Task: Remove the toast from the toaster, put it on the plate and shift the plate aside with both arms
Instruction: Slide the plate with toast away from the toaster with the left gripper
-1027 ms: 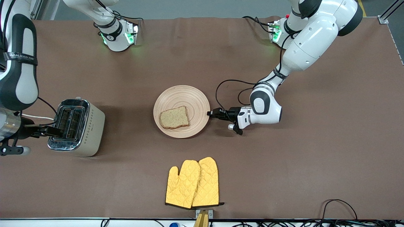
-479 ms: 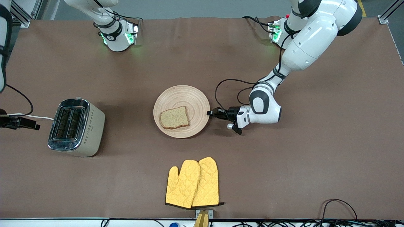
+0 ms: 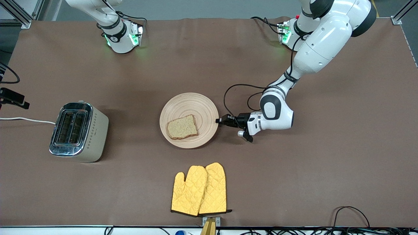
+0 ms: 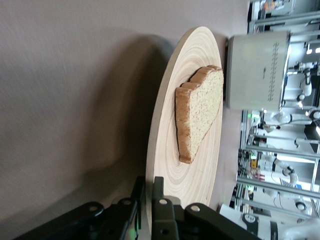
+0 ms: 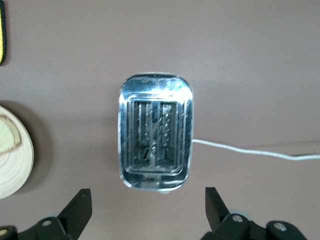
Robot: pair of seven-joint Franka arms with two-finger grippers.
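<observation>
The round pale wooden plate (image 3: 200, 109) lies mid-table with the toast (image 3: 182, 127) flat on it. My left gripper (image 3: 219, 120) is shut on the plate's rim at the side toward the left arm's end. In the left wrist view the fingers (image 4: 161, 200) clamp the rim of the plate (image 4: 195, 165), one above and one below, and the toast (image 4: 202, 107) lies past them. My right gripper (image 5: 149, 210) is open and empty, high over the table beside the toaster (image 5: 156, 131). In the front view it shows only at the edge (image 3: 13, 97).
The silver toaster (image 3: 78, 132) stands toward the right arm's end, its white cord (image 3: 26, 119) trailing off the table edge. Two yellow oven mitts (image 3: 199, 189) lie nearer the front camera than the plate. The plate's edge (image 5: 12, 160) shows in the right wrist view.
The right gripper has drawn away from the toaster toward the table's end and risen. The left gripper has shifted the plate with the toast slightly nearer the front camera.
</observation>
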